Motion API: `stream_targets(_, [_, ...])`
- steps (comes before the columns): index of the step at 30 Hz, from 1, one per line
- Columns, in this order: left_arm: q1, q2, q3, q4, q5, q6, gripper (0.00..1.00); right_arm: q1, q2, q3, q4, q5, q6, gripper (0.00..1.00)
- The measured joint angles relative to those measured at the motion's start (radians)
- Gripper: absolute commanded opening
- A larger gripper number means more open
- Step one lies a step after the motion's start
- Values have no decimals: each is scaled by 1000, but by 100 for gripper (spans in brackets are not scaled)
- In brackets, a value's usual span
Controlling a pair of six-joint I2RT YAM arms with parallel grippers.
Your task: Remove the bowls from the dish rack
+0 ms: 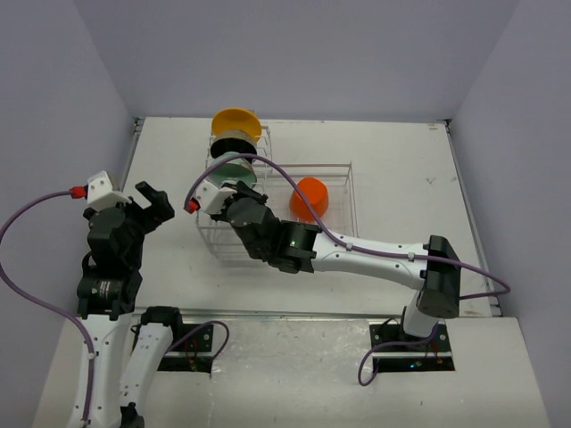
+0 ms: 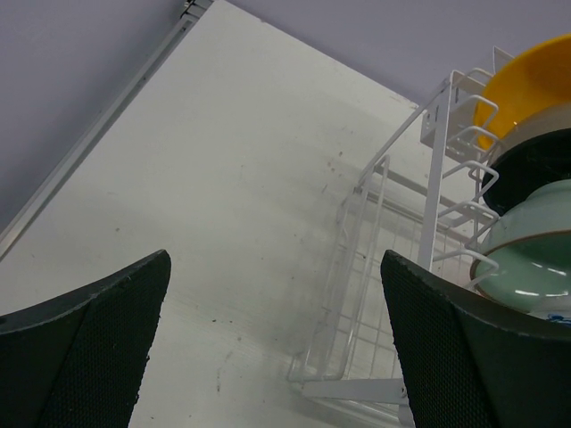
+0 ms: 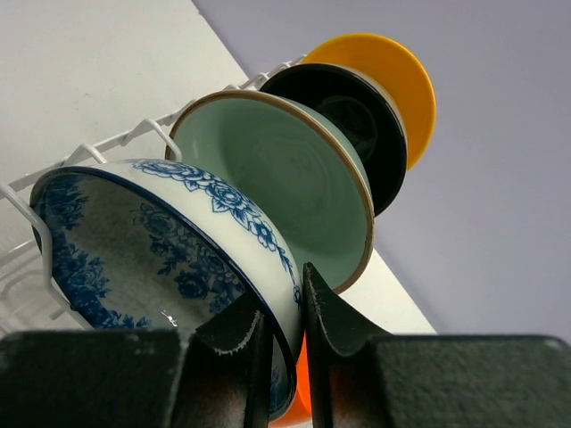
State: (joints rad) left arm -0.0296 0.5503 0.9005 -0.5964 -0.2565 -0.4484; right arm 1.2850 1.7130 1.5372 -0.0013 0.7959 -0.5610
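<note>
- R gripper (image 3: 284, 303): jaws pinched on rim of blue-white bowl (image 3: 161, 241), which stands on edge at near end of row in rack (image 1: 350, 192) slots.
- Behind it, in order: green bowl (image 3: 285, 178), black bowl (image 3: 357, 116), yellow bowl (image 3: 401, 80).
- Orange bowl (image 1: 311, 198) in rack's low basket.
- L gripper (image 2: 275, 259) wide open, nothing in it, over table (image 2: 223, 178) left of rack.

Four bowls (image 1: 235, 147) upright in dish rack (image 2: 434, 178), fifth bowl (image 1: 310, 198) in its basket (image 1: 337, 189), rightward.
</note>
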Motion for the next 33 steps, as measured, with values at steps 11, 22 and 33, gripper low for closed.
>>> stream_targets(11, [0,2,-56,13,27,0,98,9,2,-9,26,25,-21,4])
stream_targets(22, [0,83,-64,62,143,-11,51,12,2,-24,57,33,-35,1])
stream_targets(33, [0,134,-13,48,206,-33,0,13,-1,-34,75,34,-42,1])
